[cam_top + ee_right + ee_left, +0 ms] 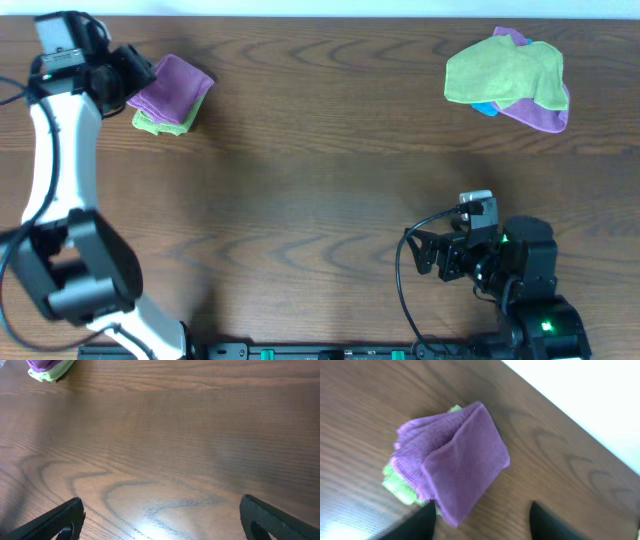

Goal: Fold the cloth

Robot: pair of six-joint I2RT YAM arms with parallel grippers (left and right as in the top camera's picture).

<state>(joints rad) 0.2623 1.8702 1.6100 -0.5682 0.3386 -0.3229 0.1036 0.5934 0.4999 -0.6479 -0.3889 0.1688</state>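
Note:
The cloth (172, 85) lies folded into a small mauve packet at the table's far left, resting on a folded lime-green cloth (155, 124). In the left wrist view the cloth (460, 465) fills the middle, its near corner just beside my left finger (422, 522). My left gripper (135, 75) hovers at the cloth's left edge; it (482, 508) is open, with bare wood between the fingertips. My right gripper (425, 252) hovers near the front right, far from the cloth, and it (161, 512) is open over bare wood. In the right wrist view the cloth (44, 365) shows small at the top left.
A loose pile at the back right holds a lime-green cloth (500, 70) over a deeper violet cloth (545, 112), with a bit of blue (484, 108) showing. The table's far edge (580, 415) runs close behind the folded stack.

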